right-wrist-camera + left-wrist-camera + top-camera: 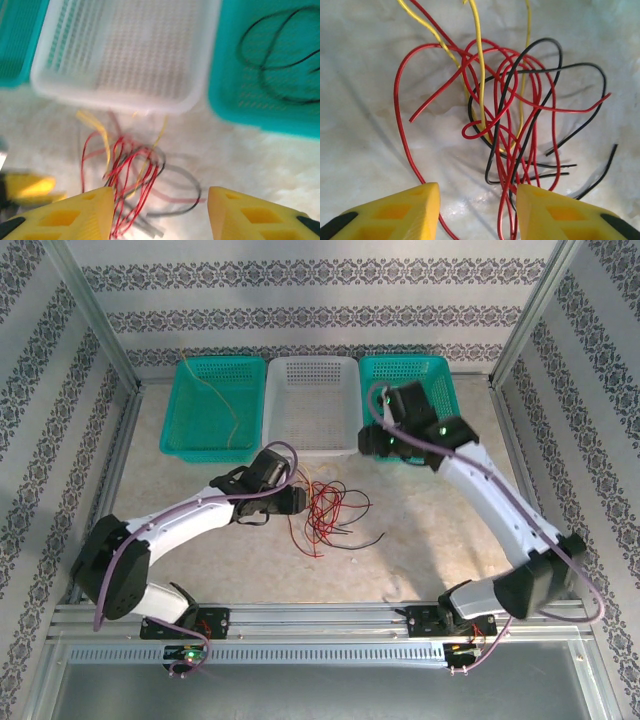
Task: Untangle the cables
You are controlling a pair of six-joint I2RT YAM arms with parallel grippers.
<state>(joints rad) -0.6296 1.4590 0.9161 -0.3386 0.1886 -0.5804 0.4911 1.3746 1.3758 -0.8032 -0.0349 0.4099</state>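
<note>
I am closing left pincer (478,202) over cables (512,120) mid-table, likely to pick one strand; right pincer (160,212) released, empty, near far-edge basket (225,75).

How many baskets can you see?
3, side by side in a row at the back: the left teal basket, the white basket in the middle, and the right teal basket, partly covered by the right arm.

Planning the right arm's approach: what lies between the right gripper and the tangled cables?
Nothing: in the top view, bare table separates the right gripper from the cables.
</note>
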